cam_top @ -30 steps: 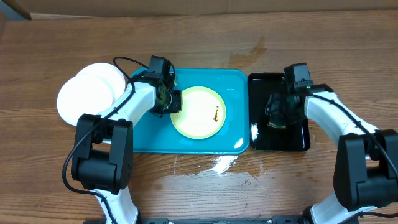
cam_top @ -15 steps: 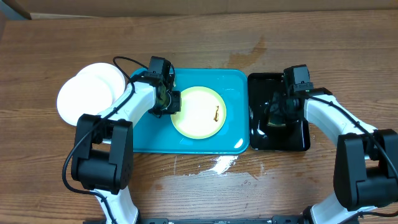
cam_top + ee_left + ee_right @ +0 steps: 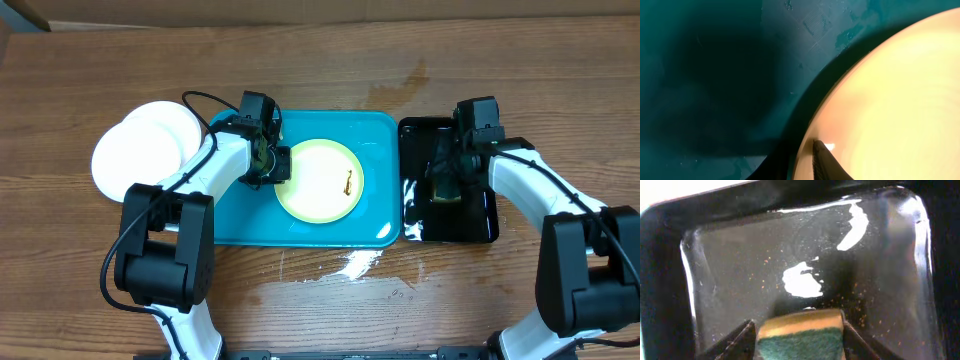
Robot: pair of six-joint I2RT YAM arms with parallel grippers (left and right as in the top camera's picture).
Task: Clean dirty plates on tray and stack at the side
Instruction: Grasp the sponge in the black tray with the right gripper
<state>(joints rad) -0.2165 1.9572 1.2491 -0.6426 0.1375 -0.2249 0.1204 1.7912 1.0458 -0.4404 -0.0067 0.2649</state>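
- Two white plates (image 3: pixel 145 150) lie overlapped on the desk (image 3: pixel 320 60), left of frame; we judge those done
- Yellow-green plate (image 3: pixel 320 180) sits on the turquoise tray (image 3: pixel 240 225), dark smear (image 3: pixel 346 183) showing; left jaws clenched on its left rim
- Right jaws grasp the sponge (image 3: pixel 800 332) over the black tray (image 3: pixel 470 225); wiping and stacking remain

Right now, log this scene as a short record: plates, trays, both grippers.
turquoise tray: holds one plate
yellow-green plate: on the tray, dark smear right of centre
white plates: two, overlapping on the table, left of the tray
left gripper: pinching the yellow-green plate's left rim
right gripper: holding a sponge over the black tray
black tray: wet, right of the turquoise tray
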